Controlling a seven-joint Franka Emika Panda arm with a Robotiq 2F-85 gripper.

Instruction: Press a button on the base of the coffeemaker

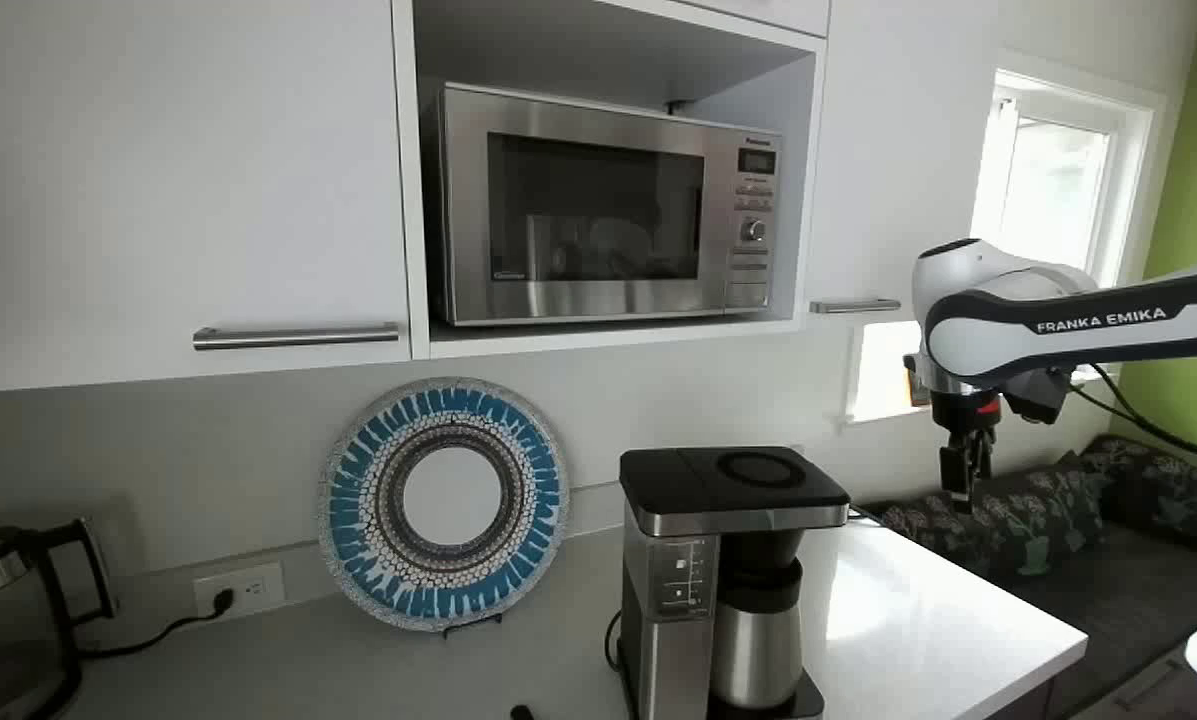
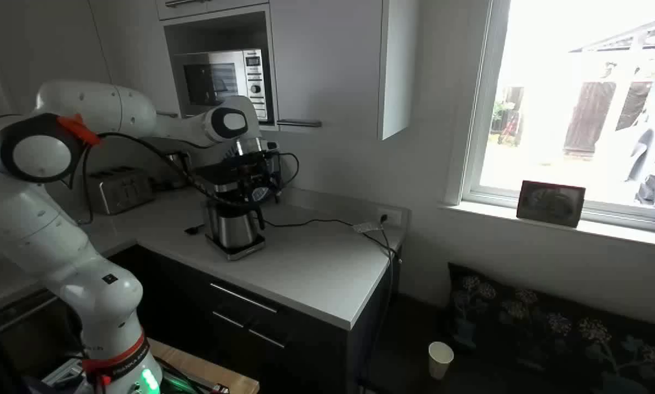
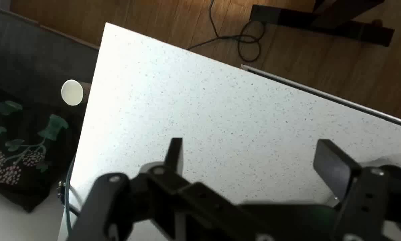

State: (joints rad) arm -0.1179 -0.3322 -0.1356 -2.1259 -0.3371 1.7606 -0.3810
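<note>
Two fingers [image 3: 332,170] of my gripper [image 3: 249,154] spread well apart above the speckled counter [image 3: 220,117], coffeemaker [image 1: 673,600] standing upright on it, steel carafe [image 1: 756,652] seated on its base.

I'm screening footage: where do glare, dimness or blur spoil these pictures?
In both exterior views, the window is partly blown out; in an exterior view, glare whitens part of the counter; in an exterior view, the coffeemaker sits in dim light; in the wrist view, the gripper looks blurred.
</note>
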